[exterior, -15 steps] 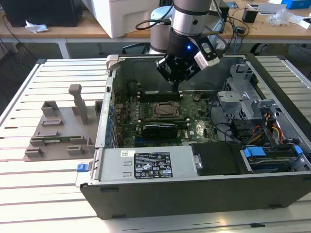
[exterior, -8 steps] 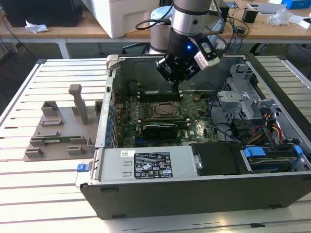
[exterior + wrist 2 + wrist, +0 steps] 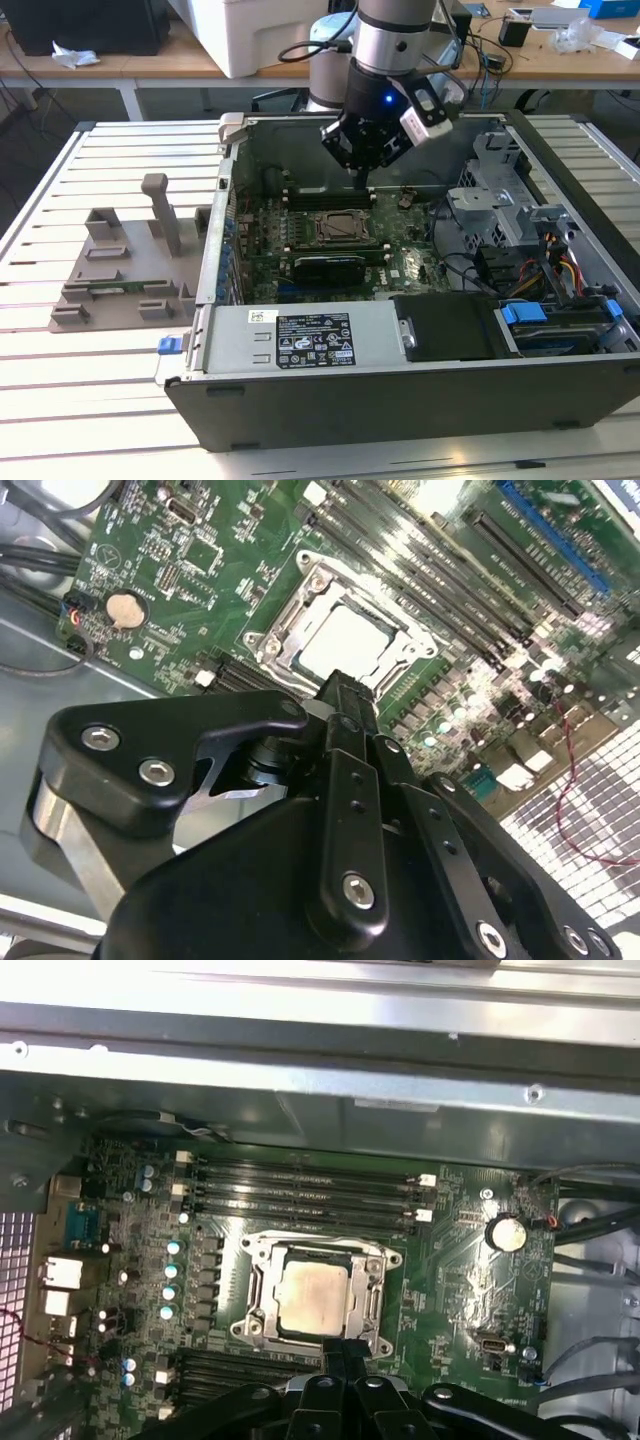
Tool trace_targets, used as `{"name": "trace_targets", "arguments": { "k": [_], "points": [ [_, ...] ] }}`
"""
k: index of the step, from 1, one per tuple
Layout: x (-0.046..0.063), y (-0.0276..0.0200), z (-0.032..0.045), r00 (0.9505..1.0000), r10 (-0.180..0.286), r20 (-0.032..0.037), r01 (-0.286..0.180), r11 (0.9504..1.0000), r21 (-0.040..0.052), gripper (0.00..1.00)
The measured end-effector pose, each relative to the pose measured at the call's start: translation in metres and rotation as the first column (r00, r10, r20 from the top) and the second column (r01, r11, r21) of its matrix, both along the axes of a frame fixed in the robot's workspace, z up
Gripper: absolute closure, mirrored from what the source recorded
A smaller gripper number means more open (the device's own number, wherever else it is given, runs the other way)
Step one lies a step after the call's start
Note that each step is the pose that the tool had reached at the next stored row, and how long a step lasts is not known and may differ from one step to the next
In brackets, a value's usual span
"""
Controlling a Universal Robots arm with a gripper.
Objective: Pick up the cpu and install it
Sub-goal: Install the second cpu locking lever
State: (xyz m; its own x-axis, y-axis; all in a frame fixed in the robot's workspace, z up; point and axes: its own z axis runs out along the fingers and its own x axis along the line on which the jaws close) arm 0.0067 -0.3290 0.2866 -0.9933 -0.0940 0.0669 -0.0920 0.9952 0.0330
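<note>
the cpu (image 3: 312, 1296) lies flat in the motherboard socket (image 3: 316, 1293), directly under the gripper (image 3: 363, 180), which hangs just above it, jaws pressed together and holding nothing.

black sticker (image 3: 313, 340) on flat grey panel atop computer case's near side, lower centre of exterior view, dense print and symbols, nothing legible, no other readable text

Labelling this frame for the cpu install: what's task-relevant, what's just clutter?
Job:
cpu, seated in the motherboard socket
gripper, above the board

Lying about:
grey fixture blocks outside the case
drive cage
coin cell
</note>
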Motion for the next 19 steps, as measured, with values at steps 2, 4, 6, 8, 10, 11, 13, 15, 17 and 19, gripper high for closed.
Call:
{"name": "trace_targets", "arguments": {
  "k": [2, 4, 6, 8, 10, 11, 13, 15, 17, 19],
  "points": [
    [-0.002, -0.008, -0.0004, 1.0, 0.0, 0.0001, 0.0, 1.0, 0.0003, 0.89],
    [-0.007, -0.0193, -0.0022, 1.0, 0.0, 0.0001, 0.0, 1.0, 0.0045, 0.89],
    [-0.01, -0.023, -0.0066, 1.0, 0.0, 0.0002, 0.0, 1.0, 0.0049, 0.89],
    [-0.013, -0.0272, -0.0141, 1.0, 0.0, 0.0, 0.0, 1.0, 0.0046, 0.89],
    [-0.015, -0.032, -0.0225, 1.0, 0.0, -0.0002, 0.0, 1.0, 0.0046, 0.89],
    [-0.017, -0.0328, -0.0263, 1.0, 0.0, -0.0001, 0.0, 1.0, 0.0046, 0.89],
    [-0.021, -0.0339, -0.0307, 1.0, 0.0, -0.0001, 0.0, 1.0, 0.0047, 0.89],
    [-0.027, -0.0366, -0.0396, 1.0, 0.001, -0.0002, -0.001, 1.0, 0.0047, 0.89],
    [-0.03, -0.0366, -0.0433, 1.0, 0.001, -0.0001, -0.001, 1.0, 0.0048, 0.89],
    [-0.036, -0.0369, -0.0507, 1.0, 0.004, -0.0002, -0.004, 1.0, 0.0046, 0.89]
  ]
}}
